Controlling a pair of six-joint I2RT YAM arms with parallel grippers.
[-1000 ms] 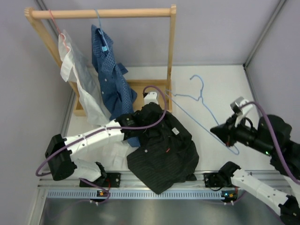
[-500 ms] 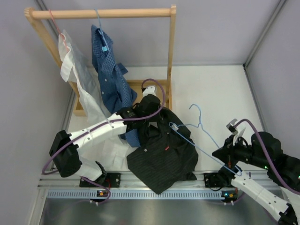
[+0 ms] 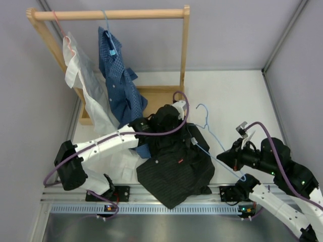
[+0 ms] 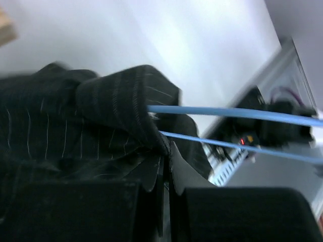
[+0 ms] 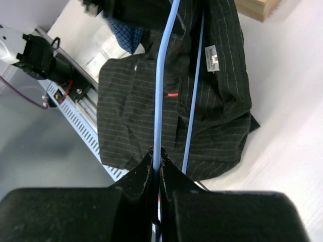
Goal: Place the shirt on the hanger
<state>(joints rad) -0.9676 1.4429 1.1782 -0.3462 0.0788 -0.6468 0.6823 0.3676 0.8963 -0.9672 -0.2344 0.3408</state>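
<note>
The black pinstriped shirt [image 3: 176,161] lies crumpled on the table in front of the left arm. My left gripper [image 3: 174,113] is shut on a fold of the shirt near the collar [image 4: 101,111] and holds it raised. My right gripper [image 3: 233,159] is shut on one wire of the light-blue hanger [image 3: 217,159]. The hanger's far corner reaches into the raised shirt fold, and its hook points to the back. In the left wrist view, two hanger wires [image 4: 227,112] enter the fold beside my gripper [image 4: 165,156]. The right wrist view shows my gripper [image 5: 156,159] on the hanger [image 5: 164,91] above the shirt [image 5: 136,116].
A wooden clothes rack [image 3: 111,14] stands at the back left. It bears a blue checked shirt [image 3: 118,80] and a white shirt [image 3: 83,80]. Its wooden base [image 3: 156,96] is just behind my left gripper. A metal rail [image 3: 151,206] runs along the near edge.
My right gripper has carried the hanger left and nearer, so its corner now meets the shirt. My left gripper has moved right with the raised shirt fold.
</note>
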